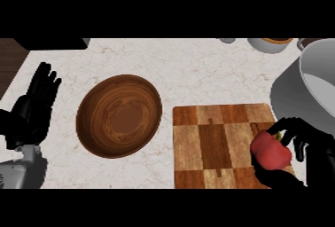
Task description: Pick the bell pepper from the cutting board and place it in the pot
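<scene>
A red bell pepper [270, 151] with a green stem sits at the right edge of the chequered wooden cutting board [212, 144]. My right hand [302, 141] is curled round the pepper from the right, fingers over its top and thumb beneath. The large grey pot [314, 84] stands just beyond, at the right edge of the view, partly cut off. My left hand [34, 104] rests open at the far left, fingers up.
A round wooden bowl [119, 115] lies on the marble counter left of the board. A white cup [270, 44] and another small object stand along the back edge near the pot. A dark wooden surface borders the counter's far left.
</scene>
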`<state>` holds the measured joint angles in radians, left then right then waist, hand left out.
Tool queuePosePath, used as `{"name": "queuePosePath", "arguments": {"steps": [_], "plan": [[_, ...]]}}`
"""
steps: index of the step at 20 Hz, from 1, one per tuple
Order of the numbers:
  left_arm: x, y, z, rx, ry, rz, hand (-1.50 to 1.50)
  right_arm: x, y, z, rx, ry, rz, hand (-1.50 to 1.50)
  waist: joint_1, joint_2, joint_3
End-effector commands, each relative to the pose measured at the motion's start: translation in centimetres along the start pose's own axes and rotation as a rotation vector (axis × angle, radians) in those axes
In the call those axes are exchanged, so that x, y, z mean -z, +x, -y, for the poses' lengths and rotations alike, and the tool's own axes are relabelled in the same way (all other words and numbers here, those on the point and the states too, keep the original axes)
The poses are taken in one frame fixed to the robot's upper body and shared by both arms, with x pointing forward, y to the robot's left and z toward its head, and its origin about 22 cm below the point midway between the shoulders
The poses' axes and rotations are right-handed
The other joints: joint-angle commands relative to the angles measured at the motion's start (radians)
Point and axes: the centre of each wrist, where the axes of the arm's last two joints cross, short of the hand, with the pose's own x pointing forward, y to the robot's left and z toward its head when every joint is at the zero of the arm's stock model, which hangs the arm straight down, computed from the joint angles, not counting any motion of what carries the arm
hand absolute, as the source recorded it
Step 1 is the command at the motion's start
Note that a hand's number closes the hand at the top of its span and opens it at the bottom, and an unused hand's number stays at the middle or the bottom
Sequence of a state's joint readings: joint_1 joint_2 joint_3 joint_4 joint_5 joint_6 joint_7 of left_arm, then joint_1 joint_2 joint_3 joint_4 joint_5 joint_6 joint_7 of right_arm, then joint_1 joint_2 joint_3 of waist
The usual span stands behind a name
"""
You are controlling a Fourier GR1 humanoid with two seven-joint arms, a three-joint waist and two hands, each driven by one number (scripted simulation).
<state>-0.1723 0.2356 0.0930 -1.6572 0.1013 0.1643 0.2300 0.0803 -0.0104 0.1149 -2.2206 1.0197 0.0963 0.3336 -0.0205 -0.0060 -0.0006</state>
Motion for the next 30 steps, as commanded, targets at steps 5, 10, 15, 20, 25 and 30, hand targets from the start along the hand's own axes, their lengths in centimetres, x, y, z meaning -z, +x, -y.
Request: {"name": "queuePosePath", "arguments": {"steps": [5,10,15,20,25,30], "plan": [[1.1,-0.2,1.3,0.009,-0.015,0.002,0.00,2.8,-2.6,5.7,0.034,-0.156,-0.120,1.50,0.016,0.007,0.001],[0.4,-0.2,0.0,-0.002,-0.020,0.017,0.00,4.3,-7.8,8.1,0.080,-0.192,-0.132,1.50,0.017,0.006,0.001],[-0.4,0.0,1.7,-0.006,-0.020,0.012,0.00,6.9,-11.5,4.7,0.092,-0.170,-0.198,1.50,0.024,0.007,0.001],[0.2,-0.1,0.9,-0.003,-0.024,0.003,0.00,8.7,-15.7,6.7,-0.003,-0.202,-0.180,1.50,0.026,0.009,0.001],[-0.6,1.7,1.4,-0.012,-0.039,0.008,0.00,10.2,-18.0,7.0,-0.353,-0.273,-0.225,1.50,0.044,0.010,0.002],[0.5,0.3,0.0,-0.011,-0.035,0.001,0.00,13.1,-22.1,5.1,-0.350,-0.253,-0.250,1.50,0.043,0.013,0.002]]}}
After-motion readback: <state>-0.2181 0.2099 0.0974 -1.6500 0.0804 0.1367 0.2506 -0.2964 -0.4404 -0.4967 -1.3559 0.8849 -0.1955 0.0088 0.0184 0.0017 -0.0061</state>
